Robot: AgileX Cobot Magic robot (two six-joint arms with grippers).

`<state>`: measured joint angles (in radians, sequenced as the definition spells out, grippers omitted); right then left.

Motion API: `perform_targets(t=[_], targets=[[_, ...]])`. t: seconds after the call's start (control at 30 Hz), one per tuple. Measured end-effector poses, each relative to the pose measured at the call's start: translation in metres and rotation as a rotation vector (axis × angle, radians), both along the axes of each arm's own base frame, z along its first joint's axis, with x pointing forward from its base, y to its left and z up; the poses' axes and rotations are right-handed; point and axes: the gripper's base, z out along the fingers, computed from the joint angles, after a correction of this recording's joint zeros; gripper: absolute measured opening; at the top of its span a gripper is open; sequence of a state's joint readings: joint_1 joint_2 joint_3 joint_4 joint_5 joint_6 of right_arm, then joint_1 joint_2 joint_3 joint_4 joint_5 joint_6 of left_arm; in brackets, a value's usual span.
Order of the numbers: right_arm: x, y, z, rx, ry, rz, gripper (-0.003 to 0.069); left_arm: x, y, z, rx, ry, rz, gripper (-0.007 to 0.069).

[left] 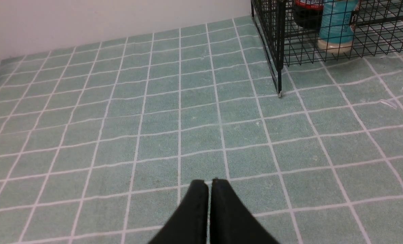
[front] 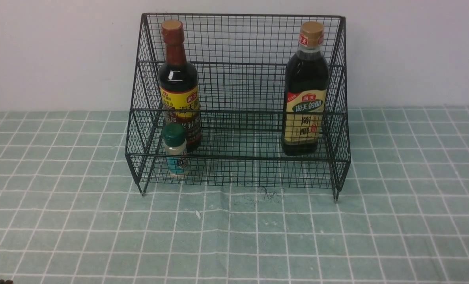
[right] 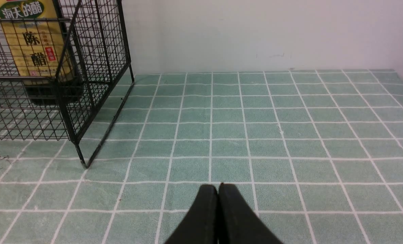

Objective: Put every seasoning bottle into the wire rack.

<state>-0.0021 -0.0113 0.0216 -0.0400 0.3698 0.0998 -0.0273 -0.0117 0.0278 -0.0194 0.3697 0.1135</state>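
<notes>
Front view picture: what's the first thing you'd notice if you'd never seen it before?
The big black wire rack against the wall, in the middle of the green checked tablecloth. Inside stand two tall dark bottles, the red-necked bottle on the left and the tan-capped bottle on the right. The tiny green-capped shaker sits in front of the left one.

From between my arms, the front camera faces the wire rack (front: 238,102) by the wall. My wrist cameras ride low over the tablecloth (left: 120,118), each catching one front corner of that rack, the only ground all three views share.
</notes>
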Motion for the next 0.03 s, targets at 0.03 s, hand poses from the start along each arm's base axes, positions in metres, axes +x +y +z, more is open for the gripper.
perform_targets(t=[0.03], targets=[[0.0000,0.0000,0.0000,0.000,0.000,0.000,-0.0015,0.0000,0.0000,0.0000,0.000,0.000,0.000,-0.0006]])
